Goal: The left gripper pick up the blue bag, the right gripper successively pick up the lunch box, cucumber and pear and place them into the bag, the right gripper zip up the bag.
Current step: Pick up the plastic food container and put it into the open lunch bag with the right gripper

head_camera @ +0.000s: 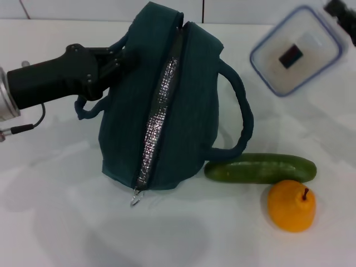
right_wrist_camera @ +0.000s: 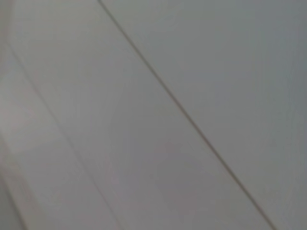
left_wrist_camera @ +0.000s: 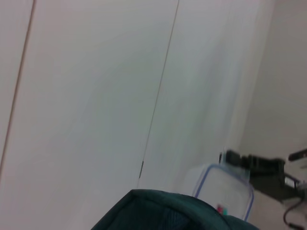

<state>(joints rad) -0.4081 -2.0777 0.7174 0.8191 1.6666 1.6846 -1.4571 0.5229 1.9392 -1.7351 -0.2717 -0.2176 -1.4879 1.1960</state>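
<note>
A: What lies nearest, reckoned from the blue bag [head_camera: 161, 105]?

B: The cucumber, with the pear just in front of it, beside the bag's handle.

A: And the grippers?

B: The left gripper [head_camera: 114, 58] is clamped on the bag's left handle. The lunch box [head_camera: 296, 50] is tilted beyond the bag; the right gripper [head_camera: 340, 11] meets its far corner, grip impossible to tell.

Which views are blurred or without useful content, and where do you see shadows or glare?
Head view: sharp; the blue bag casts a soft shadow on the table, its foil lining glints, and the lunch box lid shines a little. Left wrist view: soft focus, mostly wall. Right wrist view: blurred, only grey panels with seams.
</note>
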